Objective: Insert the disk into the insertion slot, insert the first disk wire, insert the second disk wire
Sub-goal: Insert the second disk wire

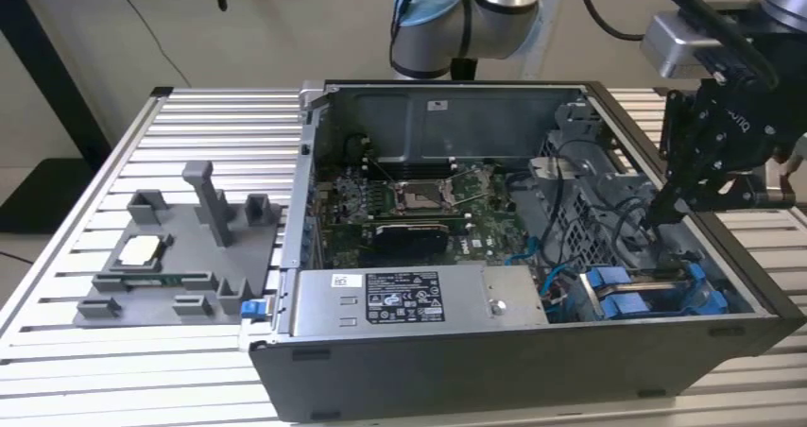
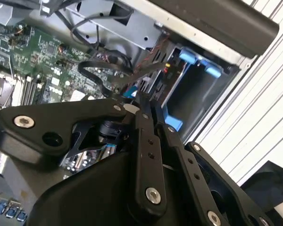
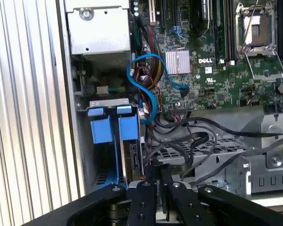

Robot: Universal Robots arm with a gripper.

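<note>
Black linkage bars of the gripper (image 2: 148, 106) are filling the near part of both wrist views, and its jaws are pressed close together with their tips down among the cables, seemingly pinching a black wire (image 2: 99, 70) that loops away over the motherboard (image 3: 217, 70), though the contact itself is hard to make out. Seen from the exterior view, the gripper (image 1: 656, 221) is reaching down into the open PC case (image 1: 505, 361) on the exterior view's right, just above the blue carrier frames. Sitting upright in the insertion slot (image 3: 101, 102), at the near right corner of the case in the exterior view, is the disk (image 3: 131, 165), its thin edge showing between the blue carrier tabs in the first wrist view; the same blue frame (image 1: 630, 299) is lying just right of the grey power supply (image 1: 417, 295). A blue data cable (image 3: 148, 80) is curling from the drive bay toward the motherboard. To the exterior view's left, a grey parts fixture (image 1: 177, 257) is resting on the ribbed table (image 1: 76, 342), right beside the case.
</note>
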